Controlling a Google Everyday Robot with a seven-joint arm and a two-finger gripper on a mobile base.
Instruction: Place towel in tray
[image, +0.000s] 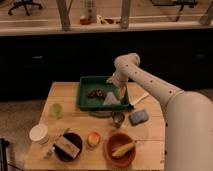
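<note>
A green tray (88, 86) sits at the back middle of the wooden table (70, 122). A pale grey towel (110, 99) lies in the tray's right front part, beside a dark brown item (95, 93). My gripper (120, 91) is at the end of the white arm (150, 85), over the tray's right side, right at the towel's upper right edge.
On the table: a green cup (56, 110), a white cup (39, 133), a black bowl with a box (67, 146), an orange fruit (93, 138), a red bowl with a banana (121, 148), a small metal cup (118, 118), a blue sponge (138, 117).
</note>
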